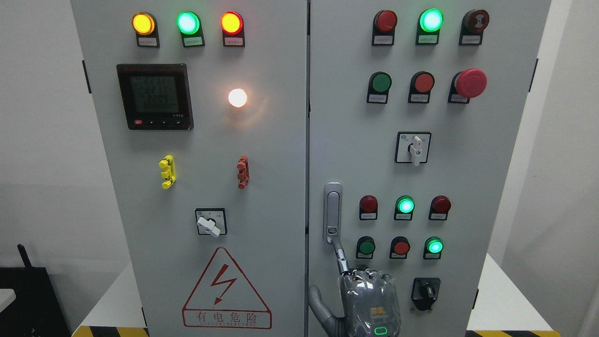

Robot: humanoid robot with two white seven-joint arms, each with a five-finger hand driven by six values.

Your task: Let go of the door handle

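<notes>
The grey door handle (332,213) stands upright on the left edge of the cabinet's right door (468,187), lying flush in its mount. My right hand (369,304) rises from the bottom edge just below it, back toward the camera. Its index finger (341,257) is stretched up, and the tip touches the handle's lower end at the lock button. The thumb (318,304) sticks out to the left; the other fingers are bent at the knuckles and grip nothing. The hand does not wrap the handle. My left arm does not show.
Both doors look closed, with a narrow seam (308,140) between them. Push buttons and lit lamps (405,205) sit right of the handle, a black rotary switch (425,292) beside my hand. The left door carries a meter (155,96) and a hazard triangle (226,290).
</notes>
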